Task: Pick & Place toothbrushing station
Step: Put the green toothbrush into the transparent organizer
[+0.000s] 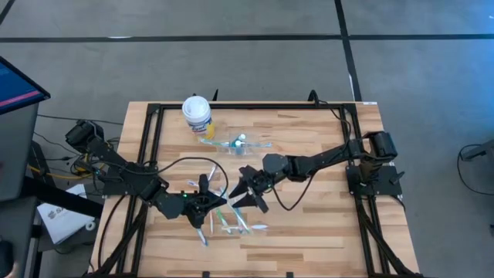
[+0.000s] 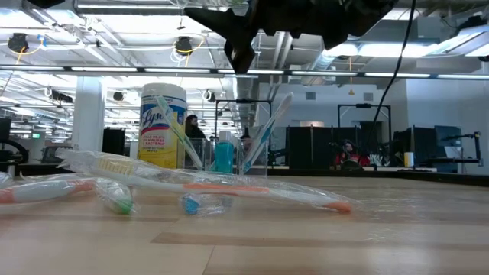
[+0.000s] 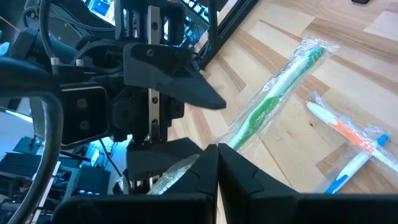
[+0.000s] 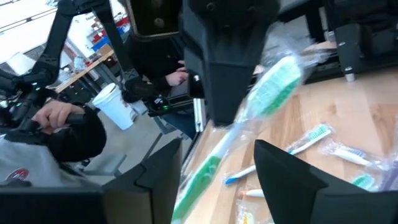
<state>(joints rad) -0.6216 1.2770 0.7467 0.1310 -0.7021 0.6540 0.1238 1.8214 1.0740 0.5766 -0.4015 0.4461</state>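
Observation:
My left gripper (image 1: 218, 199) is shut on a green-and-white wrapped toothbrush (image 3: 273, 93), held in the air over the table's middle. My right gripper (image 1: 234, 194) faces it, open. In the right wrist view its fingers (image 4: 158, 174) stand on either side of that toothbrush (image 4: 261, 102), with a gap showing. Several more wrapped toothbrushes (image 1: 228, 222) lie flat on the wood near the front. The clear cup (image 1: 230, 143) stands farther back with toothbrushes (image 2: 263, 137) leaning in it. A blue tube (image 2: 224, 153) is also in the cup. My left gripper pinches the wrapped green toothbrush between its two shut fingers (image 3: 239, 171), somewhere along the handle (image 3: 231, 140). The fingers lie across the toothbrush. It is lifted clear of the table and sticks out on both sides of the fingers, its green-bristled end (image 4: 283, 74) on one side.
A white-lidded yellow canister (image 1: 197, 114) stands at the back, beside the cup. A black frame (image 1: 154, 139) borders the tabletop. Several wrapped toothbrushes (image 3: 348, 140) lie right below the grippers. People sit in the room beyond the table (image 4: 68, 130).

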